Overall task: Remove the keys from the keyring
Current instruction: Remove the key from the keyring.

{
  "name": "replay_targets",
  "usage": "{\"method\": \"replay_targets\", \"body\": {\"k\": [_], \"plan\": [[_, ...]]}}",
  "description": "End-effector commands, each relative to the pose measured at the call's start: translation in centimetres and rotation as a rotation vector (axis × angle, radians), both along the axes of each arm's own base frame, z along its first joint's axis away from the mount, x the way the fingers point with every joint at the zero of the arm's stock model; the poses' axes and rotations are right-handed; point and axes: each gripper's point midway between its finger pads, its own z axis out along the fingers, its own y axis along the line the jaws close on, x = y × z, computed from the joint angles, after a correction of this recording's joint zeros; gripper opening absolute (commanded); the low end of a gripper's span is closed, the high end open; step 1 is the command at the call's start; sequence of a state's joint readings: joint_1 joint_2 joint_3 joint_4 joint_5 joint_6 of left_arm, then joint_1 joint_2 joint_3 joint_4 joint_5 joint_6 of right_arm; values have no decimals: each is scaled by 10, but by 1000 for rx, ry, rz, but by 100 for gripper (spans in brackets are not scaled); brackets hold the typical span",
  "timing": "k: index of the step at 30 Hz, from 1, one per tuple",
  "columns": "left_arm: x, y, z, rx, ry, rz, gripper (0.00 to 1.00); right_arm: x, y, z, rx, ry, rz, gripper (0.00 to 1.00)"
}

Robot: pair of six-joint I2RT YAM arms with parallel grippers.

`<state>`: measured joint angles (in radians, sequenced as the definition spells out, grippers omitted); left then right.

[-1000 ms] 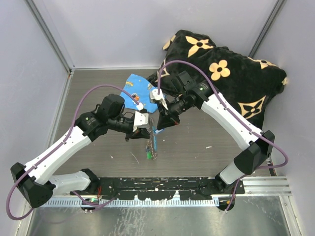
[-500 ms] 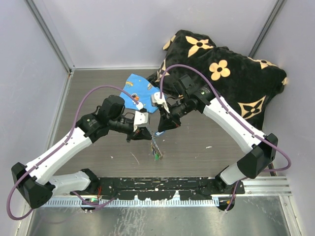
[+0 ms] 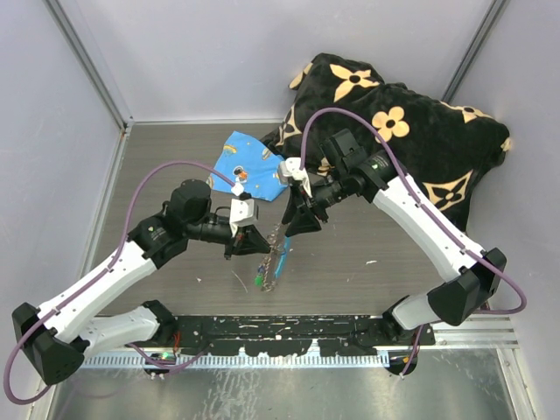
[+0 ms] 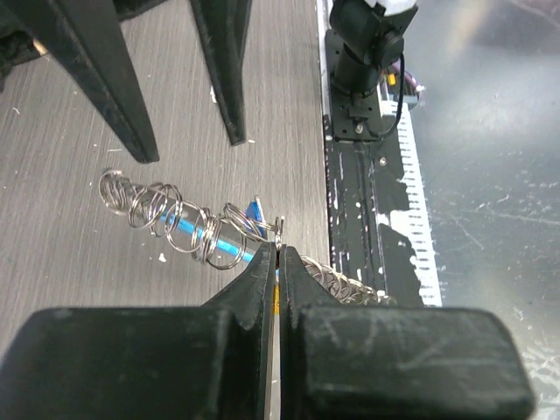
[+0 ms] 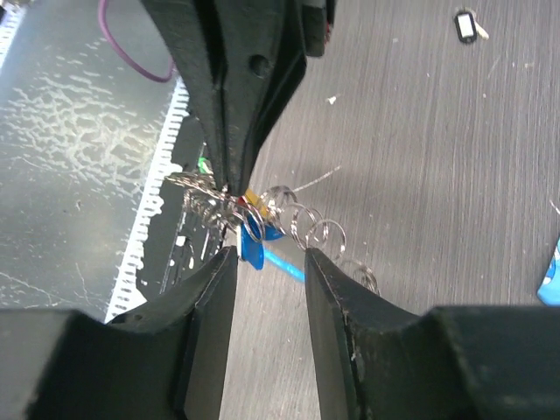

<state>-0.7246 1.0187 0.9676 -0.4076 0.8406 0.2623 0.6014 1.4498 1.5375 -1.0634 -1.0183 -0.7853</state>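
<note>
The keyring is a chain of thin metal rings with a light-blue piece. It hangs over the table from my left gripper, which is shut on one ring at its tips. Small keys dangle from it: a green head low down, and a blue head with red and yellow bits beside it. My right gripper stands open just right of the chain. In the right wrist view its jaws are apart, with nothing between them but the chain beyond.
A blue printed cloth lies behind the grippers. A black cushion with tan flowers fills the back right corner. One dark loose key lies on the wooden table. The arms' metal base rail runs along the near edge.
My right gripper has opened and let go of the keyring. The left gripper, still shut, has shifted slightly down and left with the chain hanging from it.
</note>
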Motion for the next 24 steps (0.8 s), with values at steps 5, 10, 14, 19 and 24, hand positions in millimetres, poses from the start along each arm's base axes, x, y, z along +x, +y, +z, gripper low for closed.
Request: {"method": "replay_targets", "body": {"k": [5, 10, 14, 19, 24], "plan": [[6, -10, 52, -248, -7, 94, 0, -33, 1, 37, 180, 30, 118, 43], [12, -10, 61, -323, 50, 173, 0, -33, 0, 39, 182, 22, 113, 42], [14, -9, 65, -349, 86, 203, 0, -27, -1, 41, 175, 11, 86, 42], [14, -9, 69, -380, 106, 216, 0, -13, -8, 43, 178, 12, 27, 41], [13, -8, 73, -403, 104, 221, 0, -11, -8, 40, 181, 30, 14, 41]]}}
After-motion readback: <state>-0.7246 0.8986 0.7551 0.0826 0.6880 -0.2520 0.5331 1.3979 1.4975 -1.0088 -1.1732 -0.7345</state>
